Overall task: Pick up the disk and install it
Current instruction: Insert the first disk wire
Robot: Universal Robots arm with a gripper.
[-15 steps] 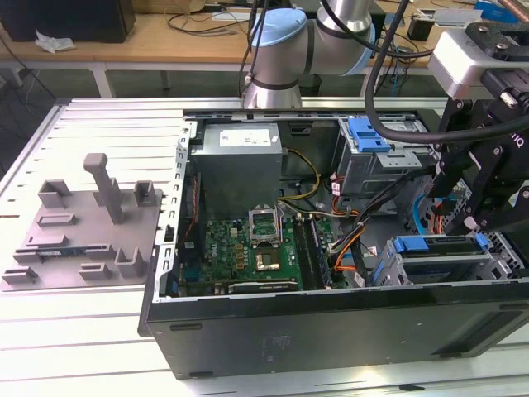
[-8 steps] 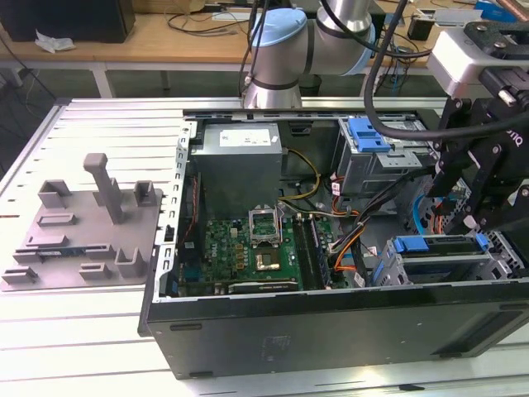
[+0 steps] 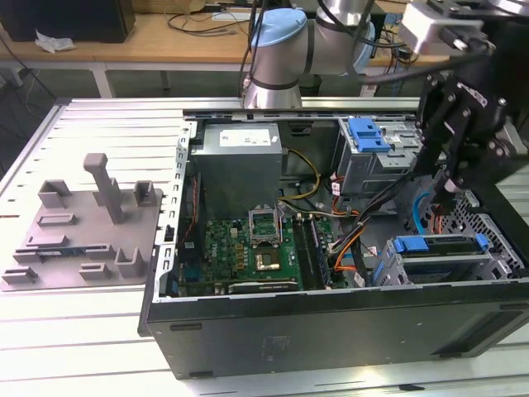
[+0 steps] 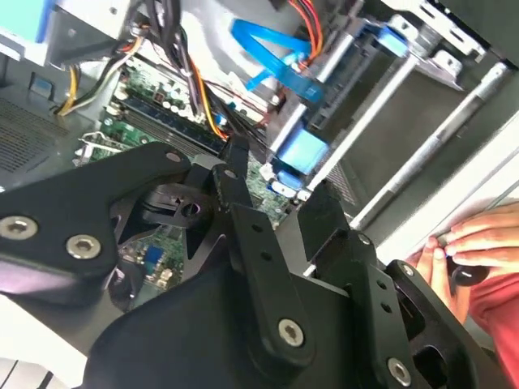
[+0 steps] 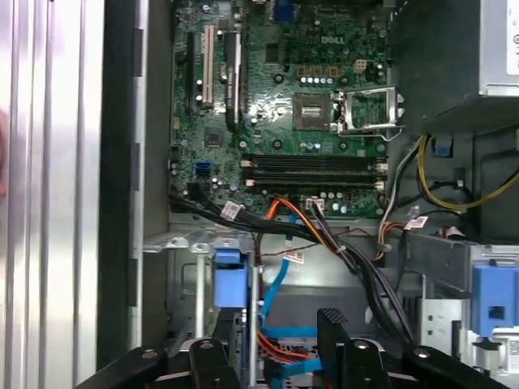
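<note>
Table (image 3: 91,331) first, what is it?

— White metal slats. Nearest the exterior camera stands an open black computer case (image 3: 331,331), and a grey moulded fixture (image 3: 83,223) lies beside it on the exterior view's left.

And farther back?

— Inside, the green motherboard (image 3: 240,248), then the grey power-supply box (image 3: 240,161); beyond the case, the arm's base (image 3: 281,50) and a wooden bench (image 3: 157,41) strewn with cables (image 3: 207,21).

The disk (image 3: 438,246)?

— It sits in the drive cage (image 3: 397,269) by the case's near wall, toward the exterior view's right: a blue bracket edge over silvery metal.

The gripper (image 5: 280,320)?

— It hangs over that cage, clear of the disk. In both wrist views its black fingers (image 5: 332,328) stand spread, nothing between them.
</note>
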